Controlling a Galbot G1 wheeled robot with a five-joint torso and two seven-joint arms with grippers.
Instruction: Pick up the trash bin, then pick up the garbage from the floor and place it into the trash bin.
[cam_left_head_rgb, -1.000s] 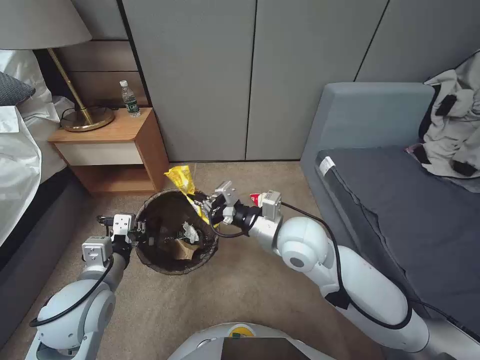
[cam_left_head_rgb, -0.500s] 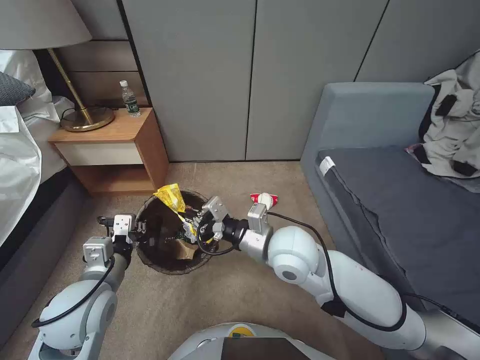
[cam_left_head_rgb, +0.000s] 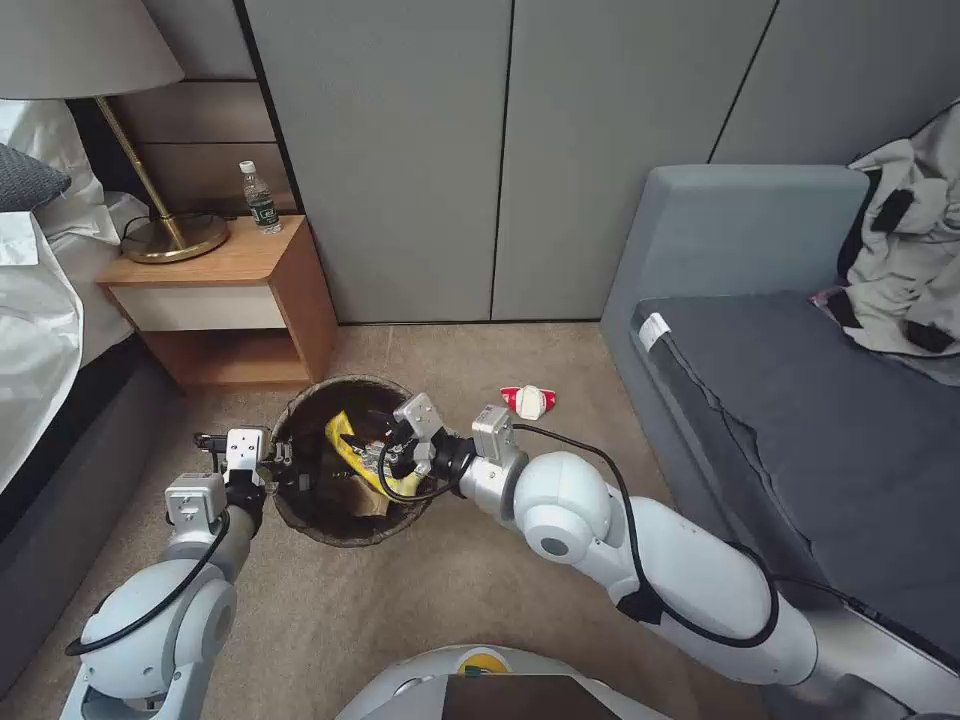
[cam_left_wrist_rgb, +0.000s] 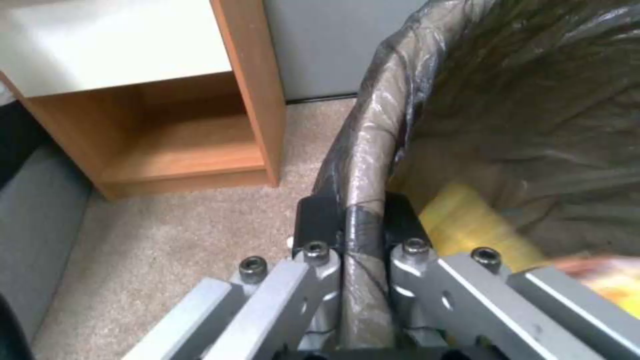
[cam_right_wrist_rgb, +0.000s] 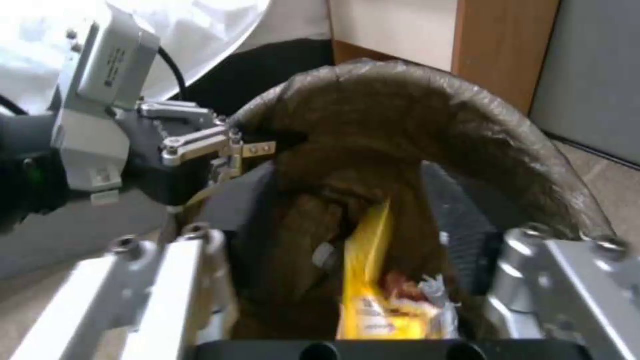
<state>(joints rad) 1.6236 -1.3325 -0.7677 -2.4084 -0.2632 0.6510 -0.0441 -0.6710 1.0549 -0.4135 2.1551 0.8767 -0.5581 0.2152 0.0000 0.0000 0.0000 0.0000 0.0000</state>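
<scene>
yellow wrapper (cam_left_head_rgb: 352, 452) lies in the trash bin (cam_left_head_rgb: 345, 390), right gripper (cam_left_head_rgb: 392, 448) open above.

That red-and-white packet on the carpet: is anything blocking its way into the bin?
Nothing visible on the carpet lies between the red-and-white packet and the trash bin. Only the right gripper, open over the bin's mouth with the yellow wrapper inside, occupies the opening. The left gripper clamps the rim.
</scene>
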